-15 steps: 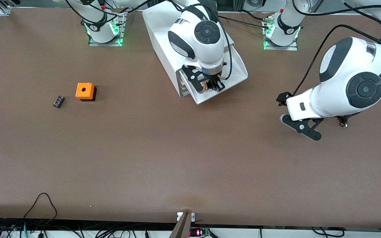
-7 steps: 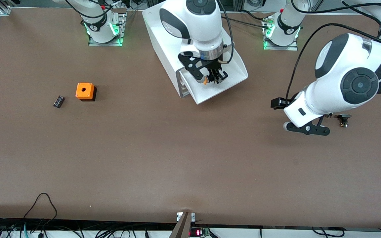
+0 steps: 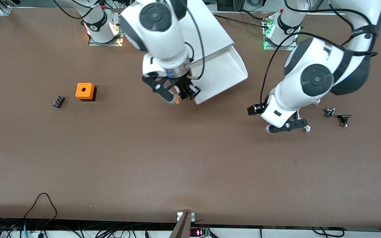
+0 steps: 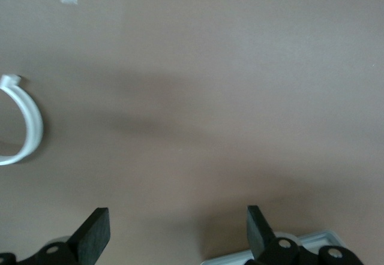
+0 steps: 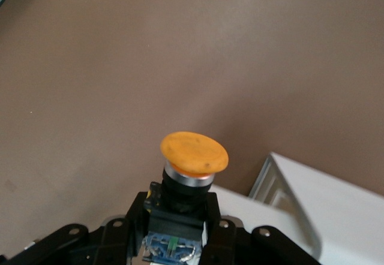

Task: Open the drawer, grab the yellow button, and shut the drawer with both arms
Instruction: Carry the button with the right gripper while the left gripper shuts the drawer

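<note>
right gripper: my right gripper [image 3: 181, 96] pinches the small push button with orange-yellow mushroom cap and black-and-blue body [image 5: 193, 154], cap pointing away from my wrist; it hangs over the brown surface [image 3: 164, 158] just at the open drawer's front corner, toward the right arm's end.
left gripper: my left gripper [image 3: 288, 127] is spread wide and holds nothing, high over the surface toward the left arm's end, well apart from the cabinet; fingers [image 4: 96, 232] show clear in the left wrist view.
button: in my right gripper, out of the drawer, up in the air.
drawer: uppermost shallow white tray drawer [image 3: 225, 71] of the white rounded box cabinet [image 3: 207, 29], pulled out; the part I can see holds nothing.
step: judged as take-button done, carrying it off; close-drawer not yet done.
next move: judged, right arm needs a bare spot on the surface to set the button, cap kept level, then let go; left arm must swing to the drawer front and push it square into the cabinet.
risk: drawer sits angled to the surface edge, so an off-line push may skew the cabinet.
other: orange cube box with a hole [image 3: 85, 91], small black rectangular part [image 3: 58, 101], two small dark parts [image 3: 337, 116] lie on the surface, untouched.
</note>
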Available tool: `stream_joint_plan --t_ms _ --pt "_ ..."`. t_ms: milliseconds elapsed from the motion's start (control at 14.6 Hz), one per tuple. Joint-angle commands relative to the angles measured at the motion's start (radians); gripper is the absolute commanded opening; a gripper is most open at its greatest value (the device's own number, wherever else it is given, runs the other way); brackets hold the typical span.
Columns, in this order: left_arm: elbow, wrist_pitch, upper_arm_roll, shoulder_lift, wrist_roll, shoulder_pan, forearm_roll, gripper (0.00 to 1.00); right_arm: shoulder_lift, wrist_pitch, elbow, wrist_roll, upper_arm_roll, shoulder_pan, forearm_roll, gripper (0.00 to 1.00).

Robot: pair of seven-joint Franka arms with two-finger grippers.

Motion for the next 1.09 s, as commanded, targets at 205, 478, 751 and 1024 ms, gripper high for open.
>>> stream_joint_plan --t_ms 205,478,751,1024 --pt "-0.273 0.241 -0.073 -0.102 -0.258 0.006 0.002 1.00 -0.024 -0.133 0.001 -0.445 0.011 -0.213 0.039 0.00" --pt "-0.308 0.255 -0.117 -0.107 -0.338 0.005 0.002 1.00 -0.026 -0.141 -0.034 -0.697 0.008 -0.333 0.037 0.00" --pt "-0.328 0.207 -0.212 -0.110 -0.413 0.008 -0.001 0.99 -0.015 -0.120 -0.077 -0.924 0.007 -0.445 0.034 0.00" --pt "-0.330 0.148 -0.260 -0.108 -0.424 0.009 -0.013 0.99 -0.001 -0.025 -0.153 -1.118 0.005 -0.533 0.022 0.00"
